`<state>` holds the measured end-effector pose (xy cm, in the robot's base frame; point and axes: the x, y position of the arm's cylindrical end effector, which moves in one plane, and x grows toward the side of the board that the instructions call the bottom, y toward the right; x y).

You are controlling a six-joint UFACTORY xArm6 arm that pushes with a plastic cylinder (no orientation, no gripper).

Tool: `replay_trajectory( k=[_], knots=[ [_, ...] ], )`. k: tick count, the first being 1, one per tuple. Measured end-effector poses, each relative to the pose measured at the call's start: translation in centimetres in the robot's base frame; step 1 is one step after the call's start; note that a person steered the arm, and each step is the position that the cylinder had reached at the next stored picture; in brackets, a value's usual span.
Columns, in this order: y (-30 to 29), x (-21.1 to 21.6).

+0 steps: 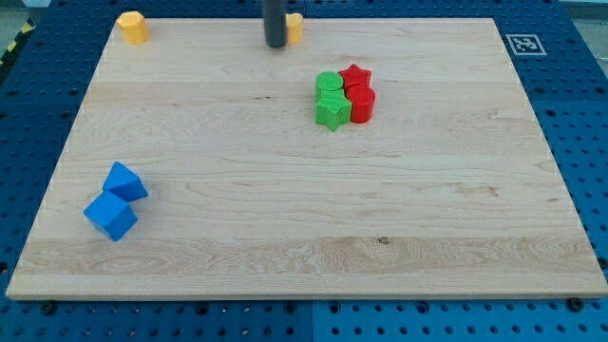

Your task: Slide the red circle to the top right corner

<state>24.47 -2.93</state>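
The red circle [362, 104] sits on the wooden board, right of centre in the upper half, in a tight cluster. A red star [355, 75] touches it from above. A green star [332, 111] is at its left, with a green circle [329, 84] above that. My tip [275, 44] is near the view's top edge, up and to the left of the cluster, well apart from it. It stands right next to a yellow block [294, 28] at its right.
Another yellow block [133, 27] sits at the board's top left corner. Two blue blocks [124, 182] [110, 216] lie together at the lower left. A printed marker tag [523, 44] is beside the board's top right corner [489, 24].
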Motion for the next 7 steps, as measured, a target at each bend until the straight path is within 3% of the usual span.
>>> replay_trajectory(
  k=[3,5,7],
  knots=[
    [3.5,2.8],
    [10.0,3.9],
    [8.6,4.2]
  ],
)
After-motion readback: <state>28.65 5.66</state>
